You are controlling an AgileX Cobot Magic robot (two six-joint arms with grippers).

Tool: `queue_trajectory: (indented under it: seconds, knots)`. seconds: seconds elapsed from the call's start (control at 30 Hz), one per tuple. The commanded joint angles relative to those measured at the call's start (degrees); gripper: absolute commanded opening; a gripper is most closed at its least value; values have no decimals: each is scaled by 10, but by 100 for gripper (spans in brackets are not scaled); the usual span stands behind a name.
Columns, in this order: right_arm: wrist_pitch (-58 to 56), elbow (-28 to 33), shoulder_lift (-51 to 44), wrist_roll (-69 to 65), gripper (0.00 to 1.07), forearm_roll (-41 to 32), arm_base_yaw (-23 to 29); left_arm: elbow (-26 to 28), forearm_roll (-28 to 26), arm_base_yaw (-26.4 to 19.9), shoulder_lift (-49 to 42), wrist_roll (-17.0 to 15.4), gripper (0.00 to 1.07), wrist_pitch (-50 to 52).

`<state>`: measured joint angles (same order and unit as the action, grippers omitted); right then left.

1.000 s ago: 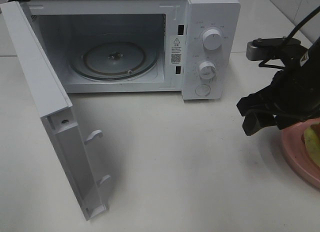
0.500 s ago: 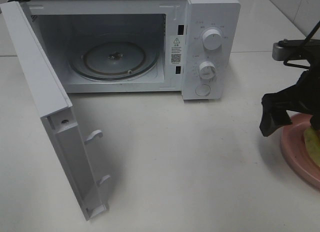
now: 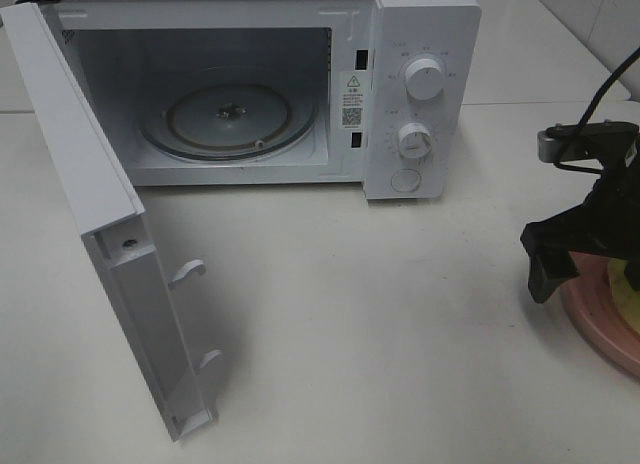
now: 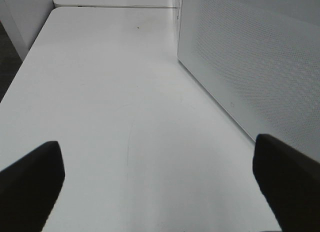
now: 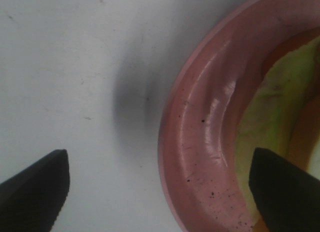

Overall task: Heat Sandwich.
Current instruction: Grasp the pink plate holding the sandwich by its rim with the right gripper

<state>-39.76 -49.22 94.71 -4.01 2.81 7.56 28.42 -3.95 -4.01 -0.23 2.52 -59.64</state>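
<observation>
The sandwich (image 3: 629, 284), pale yellow-green with an orange edge, lies on a round pink plate (image 3: 592, 322) at the right edge of the table. My right gripper (image 3: 585, 259) hangs just over the plate's left rim, jaws open and empty. In the right wrist view one of its fingers is over the table and the other over the sandwich (image 5: 272, 104). The plate's rim (image 5: 197, 137) lies between them, under the gripper (image 5: 160, 192). My left gripper (image 4: 160, 189) is open and empty over bare table. It is out of the exterior view.
A white microwave (image 3: 420, 44) stands at the back with its door (image 3: 90, 204) swung wide open to the left. Its glass turntable (image 3: 230, 119) is bare. Its perforated side wall (image 4: 250, 57) runs beside my left gripper.
My right gripper has moved right and down, from left of the plate to just over its left rim. The microwave and plate have not moved.
</observation>
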Motion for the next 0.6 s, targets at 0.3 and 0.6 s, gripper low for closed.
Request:
queue_trajectory:
  seconds: [0.3, 0.6]
  knots:
    - [22, -2, 55, -36, 89, 41, -3, -2, -6, 1, -15, 0, 97, 3]
    - [40, -2, 95, -38, 88, 39, -3, -2, -6, 1, -15, 0, 97, 3]
